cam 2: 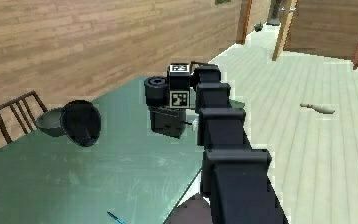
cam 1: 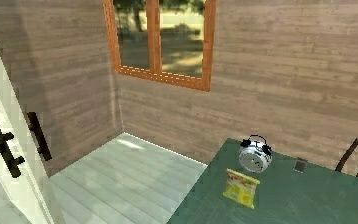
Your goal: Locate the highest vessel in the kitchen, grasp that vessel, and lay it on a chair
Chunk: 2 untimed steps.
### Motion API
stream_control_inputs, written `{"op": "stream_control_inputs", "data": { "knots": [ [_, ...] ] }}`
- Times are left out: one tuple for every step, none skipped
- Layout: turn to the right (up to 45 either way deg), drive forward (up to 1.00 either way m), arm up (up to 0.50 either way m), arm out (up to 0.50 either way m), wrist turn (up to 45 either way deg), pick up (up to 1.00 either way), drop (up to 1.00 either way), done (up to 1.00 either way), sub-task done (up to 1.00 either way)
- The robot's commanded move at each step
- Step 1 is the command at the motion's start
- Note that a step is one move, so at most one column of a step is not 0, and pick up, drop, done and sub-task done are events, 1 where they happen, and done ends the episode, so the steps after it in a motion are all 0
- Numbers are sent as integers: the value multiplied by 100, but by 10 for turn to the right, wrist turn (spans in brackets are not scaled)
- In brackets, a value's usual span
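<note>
- Wood-grain plank walls point(cam 1: 277, 70) rise over a pale boarded floor point(cam 1: 117, 170). One orange-framed window point(cam 1: 159, 40) with two panes sits at twelve o'clock of the forward view. One white door point(cam 1: 12, 150) with two black bar handles stands at nine.
- One smooth green tabletop point(cam 1: 287, 195) lies at five o'clock there. It bears one round silver twin-bell alarm clock point(cam 1: 255, 155), one flat yellow packet point(cam 1: 241, 186) and one small dark slab point(cam 1: 300, 165).
- At nine o'clock of the arm side view, one dark slatted wooden chair point(cam 2: 17, 112) stands at the table's edge.
- Two vessels stand on the table near that chair. One is a matte black rounded vessel point(cam 2: 83, 122), bulbous and the taller. The other is a grey shallow bowl point(cam 2: 50, 122), just beside it at its nine o'clock.
- One dark square-section arm point(cam 2: 227, 140) rises from six o'clock, ending in two white marked squares point(cam 2: 179, 98).
- At their nine o'clock, the gripper point(cam 2: 161, 105) merges with dark shapes above the tabletop, so I cannot tell whether it holds anything. The black vessel lies apart from it, at its nine o'clock.
- One thin blue pen point(cam 2: 115, 215) lies at seven o'clock, and one pale small object point(cam 2: 315, 107) lies on the floor at three.
</note>
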Motion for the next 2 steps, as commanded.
{"op": "stream_control_inputs", "data": {
  "knots": [
    [0, 0, 0, -10, 0, 0, 0, 0, 0],
    [0, 0, 0, 0, 0, 0, 0, 100, 0]
  ]
}}
